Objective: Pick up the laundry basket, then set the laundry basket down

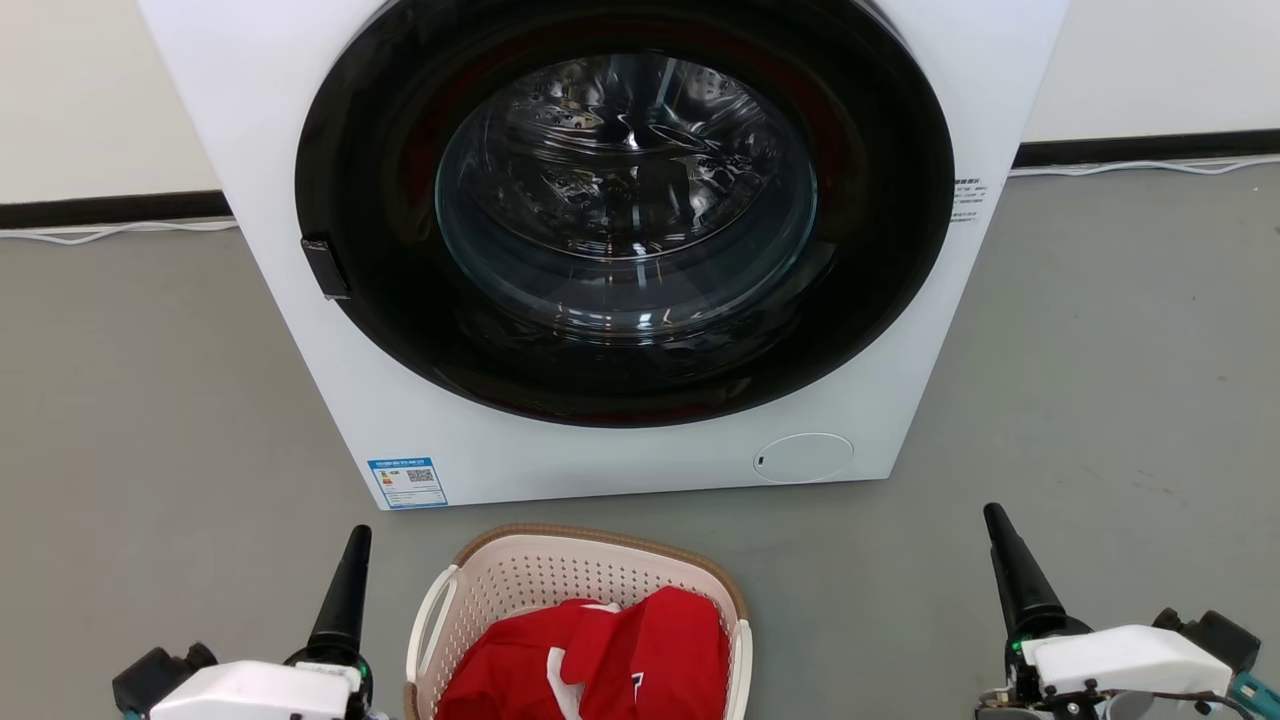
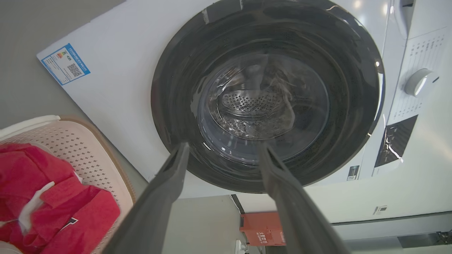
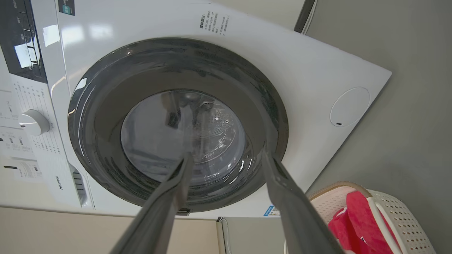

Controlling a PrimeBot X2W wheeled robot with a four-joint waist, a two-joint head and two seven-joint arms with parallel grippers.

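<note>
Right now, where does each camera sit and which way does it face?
Head view: on the robot's head, facing forward and down at the washing machine and the laundry basket; left fingers and right fingers rise from the bottom edge.
Left wrist view: on the left wrist, looking along its spread fingers at the machine's door; basket lower left.
Right wrist view: on the right wrist, looking along its spread fingers at the machine's door; basket lower right.
Both wrist views catch the red cloth in the basket.

Open floor lies at the frame's left and right of the basket. The washer stands near, just above it, blocking that side.
</note>
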